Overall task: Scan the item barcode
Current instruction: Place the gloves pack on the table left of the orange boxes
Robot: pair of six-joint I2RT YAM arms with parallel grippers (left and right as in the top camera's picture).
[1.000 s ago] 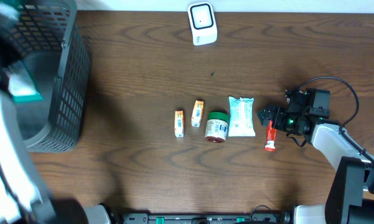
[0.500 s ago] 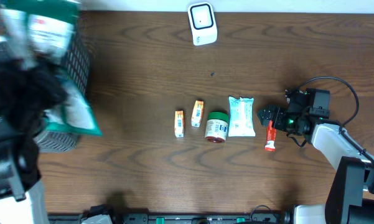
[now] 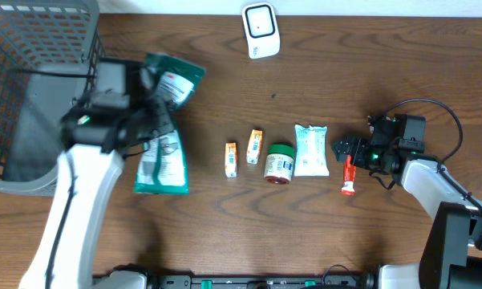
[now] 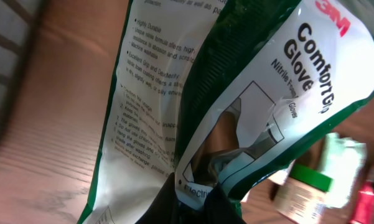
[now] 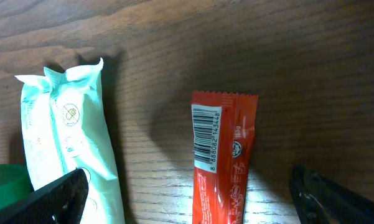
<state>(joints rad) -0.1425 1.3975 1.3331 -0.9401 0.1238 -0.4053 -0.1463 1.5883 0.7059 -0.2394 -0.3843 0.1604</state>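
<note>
One glove packet (image 3: 162, 160), lengthwise near-to-far, pinched in left jaws; right jaws spread.

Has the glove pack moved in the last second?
Yes. The glove pack moved right, out of the basket, toward the scanner.

Crumpled green-white glove packet (image 3: 162, 156); white scanner (image 3: 261, 30) well apart

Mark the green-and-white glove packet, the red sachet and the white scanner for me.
Green-and-white plastic glove packet (image 3: 162, 164), overhead view, lower half.
Red flat sachet (image 5: 227, 162), right wrist view, middle, right of barcode.
White rounded scanner (image 3: 261, 30), overhead view, front face.
</note>
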